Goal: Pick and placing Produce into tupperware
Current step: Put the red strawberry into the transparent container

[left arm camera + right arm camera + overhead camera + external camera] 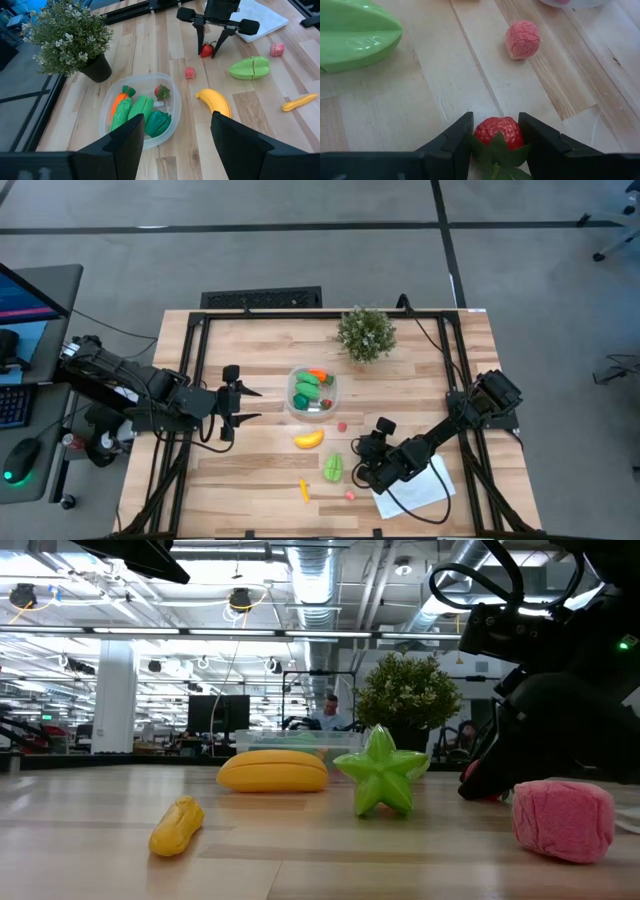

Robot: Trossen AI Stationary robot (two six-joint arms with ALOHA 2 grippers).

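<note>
A red strawberry (pixel 498 131) with green leaves lies on the wooden table between the fingers of my right gripper (pixel 497 136), which is shut on it near the table's front right (pixel 362 445). The clear tupperware (pixel 312 392) stands mid-table, holding a carrot (pixel 120 100), green pieces (pixel 142 112) and a small strawberry (pixel 161 91). Loose on the table lie a banana (pixel 309 439), a green star fruit (pixel 333 467), a small yellow piece (pixel 304 490) and two pink berries (pixel 342 425) (pixel 350 494). My left gripper (pixel 250 405) hangs open left of the tupperware. My right gripper pinches the strawberry's two sides (pixel 479 134) between its two fingers (pixel 462 137), the leafy end toward the wrist. The fingers slant down from the table's right side. In the low view the strawberry (pixel 480 780) appears to sit on the tabletop under the gripper.
A bushy potted plant (pixel 366 332) stands behind the tupperware. A flat white sheet (pixel 420 485) lies under my right arm at the front right. Black frame rails run along the table's left and right sides.
</note>
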